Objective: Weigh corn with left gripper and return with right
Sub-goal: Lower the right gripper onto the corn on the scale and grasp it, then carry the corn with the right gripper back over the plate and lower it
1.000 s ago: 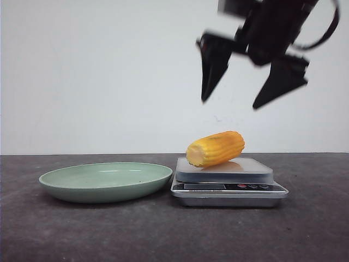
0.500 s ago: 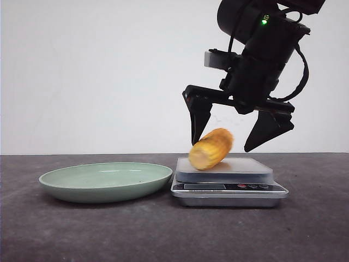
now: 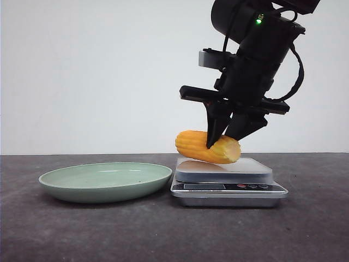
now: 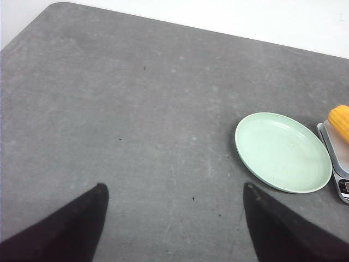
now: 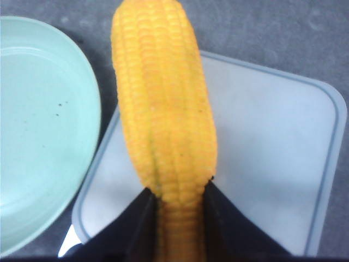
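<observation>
Corn [image 3: 206, 146] sits clamped in my right claw [image 3: 226, 136] just over the scale [image 3: 228, 185]; next, carry it to the plate [image 3: 105, 180] beside the scale. Left claw [image 4: 174, 224] spread, idle.

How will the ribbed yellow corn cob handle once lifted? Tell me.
The yellow corn cob probably stays stiff. The right gripper pinches it near one end, so it may droop. Being round, it would likely roll if dropped.
</observation>
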Motion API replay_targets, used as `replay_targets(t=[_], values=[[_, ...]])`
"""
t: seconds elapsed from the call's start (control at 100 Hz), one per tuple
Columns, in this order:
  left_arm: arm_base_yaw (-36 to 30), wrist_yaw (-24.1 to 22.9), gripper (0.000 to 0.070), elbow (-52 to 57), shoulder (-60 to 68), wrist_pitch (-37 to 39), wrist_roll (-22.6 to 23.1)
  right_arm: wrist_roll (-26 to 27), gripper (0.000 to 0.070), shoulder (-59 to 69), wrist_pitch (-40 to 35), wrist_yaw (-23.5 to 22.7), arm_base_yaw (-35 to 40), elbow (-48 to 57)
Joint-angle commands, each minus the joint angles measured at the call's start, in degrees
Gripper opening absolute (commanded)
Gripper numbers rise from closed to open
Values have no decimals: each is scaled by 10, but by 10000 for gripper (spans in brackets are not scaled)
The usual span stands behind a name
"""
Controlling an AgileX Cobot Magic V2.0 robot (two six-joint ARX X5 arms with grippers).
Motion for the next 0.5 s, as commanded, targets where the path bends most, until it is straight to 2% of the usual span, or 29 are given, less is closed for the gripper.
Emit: replay_targets(t=[0.0,0.23,0.38,0.49], values=[[-2,0,474,7,-2,-13,-3,4,0,9,9,0,7,8],[-2,-2,474,7,-2,-13,-3,-17,0,-31,-6,-4,17,39],[-2,-2,474,7,-2,-12,-3,-26,0,-43,-33,-53,32,111],[-2,-2,474,7,-2,-12,-3,-29,0,-32,-47,-60,44,172]])
